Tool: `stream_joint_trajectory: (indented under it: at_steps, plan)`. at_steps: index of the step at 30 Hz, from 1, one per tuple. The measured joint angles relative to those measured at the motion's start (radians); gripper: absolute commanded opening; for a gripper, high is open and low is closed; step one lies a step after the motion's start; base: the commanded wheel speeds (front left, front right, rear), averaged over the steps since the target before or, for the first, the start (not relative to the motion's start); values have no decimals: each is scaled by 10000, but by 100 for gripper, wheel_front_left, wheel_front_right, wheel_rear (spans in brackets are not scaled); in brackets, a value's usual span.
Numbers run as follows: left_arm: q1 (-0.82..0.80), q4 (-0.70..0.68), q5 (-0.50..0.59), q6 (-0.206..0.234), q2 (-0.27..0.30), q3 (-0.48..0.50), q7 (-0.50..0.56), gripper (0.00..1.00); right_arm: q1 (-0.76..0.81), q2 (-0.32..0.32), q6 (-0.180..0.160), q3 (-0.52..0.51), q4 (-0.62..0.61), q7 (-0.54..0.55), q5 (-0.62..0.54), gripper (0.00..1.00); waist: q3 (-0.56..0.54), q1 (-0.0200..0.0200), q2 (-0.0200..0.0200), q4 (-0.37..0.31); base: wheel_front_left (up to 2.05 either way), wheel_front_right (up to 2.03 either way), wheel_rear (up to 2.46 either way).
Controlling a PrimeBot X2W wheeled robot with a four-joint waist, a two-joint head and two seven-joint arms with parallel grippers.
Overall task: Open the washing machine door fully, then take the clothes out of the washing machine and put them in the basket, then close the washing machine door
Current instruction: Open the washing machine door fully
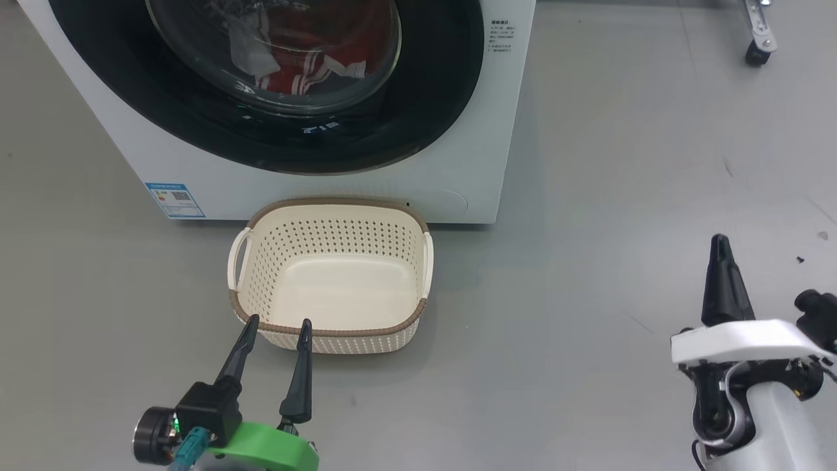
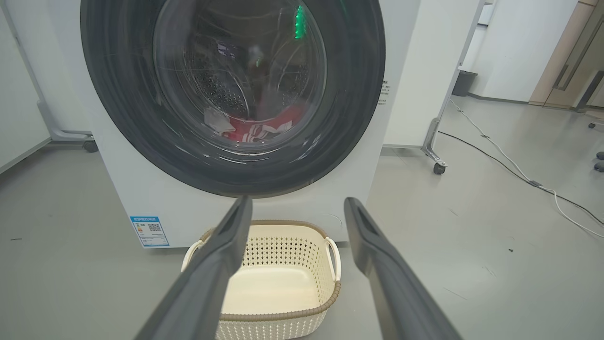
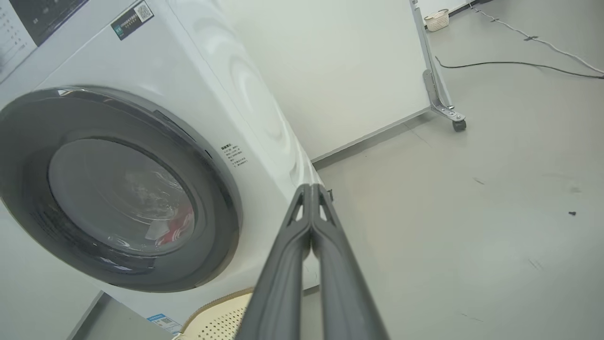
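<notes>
Floor (image 1: 621,196): grey, smooth, lightly scuffed. Standing on it: white washer (image 1: 314,186); cream basket (image 1: 340,341) just in front of it; castor (image 1: 756,55) well to the right; loose cables (image 2: 512,166).

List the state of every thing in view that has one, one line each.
Round door with glossy black rim and glass centre: shut.
Big white front-loading washing machine: closed, still loaded.
Red fabric clothes with white stripes: inside the machine, behind the door.
Cream perforated plastic basket with brown rim: upright, empty.
Left gripper: open, holding nothing.
Right gripper: shut, holding nothing.
</notes>
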Motion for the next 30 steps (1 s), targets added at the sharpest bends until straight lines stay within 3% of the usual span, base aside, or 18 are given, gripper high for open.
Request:
stream_joint_trajectory:
  at_steps: [16, 22, 30]
  plan:
    - [-876, -351, -144, 0, -4, -617, -2, 100, -3096, -63, 50, -796, -355, 1862, 2654, 0, 1499, 0, 0, 569, 0, 0, 0]
    - [-1305, -560, -288, 0, -4, -863, 0, 100, -4374, -635, 21, -874, -242, 2882, 2991, 0, 2111, 0, 0, 840, 0, 0, 0]
    - [-1714, -642, -401, 2, -10, -1034, -2, 100, -6003, -930, -324, -980, 176, 3896, 3601, 0, 2806, 1, 0, 1244, 0, 0, 0]
